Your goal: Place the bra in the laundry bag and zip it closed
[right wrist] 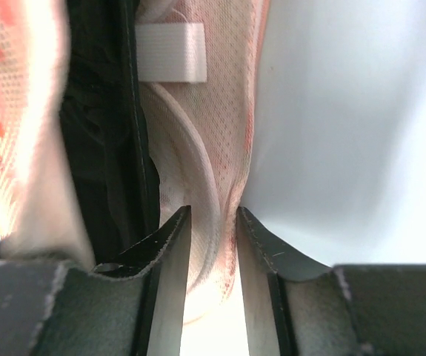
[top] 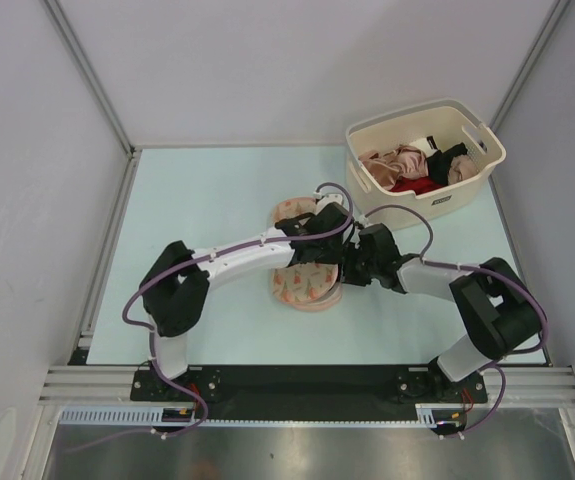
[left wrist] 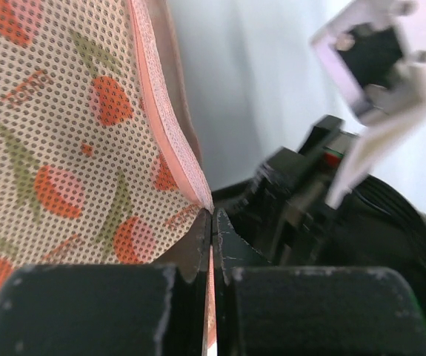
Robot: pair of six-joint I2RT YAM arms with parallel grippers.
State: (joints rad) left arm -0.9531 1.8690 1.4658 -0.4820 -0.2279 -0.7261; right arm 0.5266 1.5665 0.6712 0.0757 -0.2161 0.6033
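End effector first, at the near side: the left end effector (left wrist: pixel 212 222) has its jaws pressed almost together, and only the thin orange zip edge (left wrist: pixel 164 119) of the laundry bag (left wrist: pixel 50 148) is pinched between them. Just to its right, the right end effector (right wrist: pixel 213 216) stands at a narrow gap filled by a fold of the bag's pale pink inner mesh, but it is opening, not clamped on that fold.

The bag lies on the surface (top: pixel 207 200) at mid-table under both wrists. Its near lobe is plain in the overhead view, and its far lobe shows beyond the left arm. The bra (right wrist: pixel 101 148) appears in the right wrist view as dark fabric tucked between the bag's walls, left of the fingers. Loading therefore looks done, and closing is probably the step in hand.

To do it well, one grip should hold the rim taut while the other finds the zip pull, which no view shows. Black fabric near the rim should be kept off the teeth, or it may snag.

The bag itself is soft dotted mesh, peach with red and green print, and a white tab (right wrist: pixel 172 52) is sewn inside. Far right, a cream basket (top: pixel 464 190) holds other garments.
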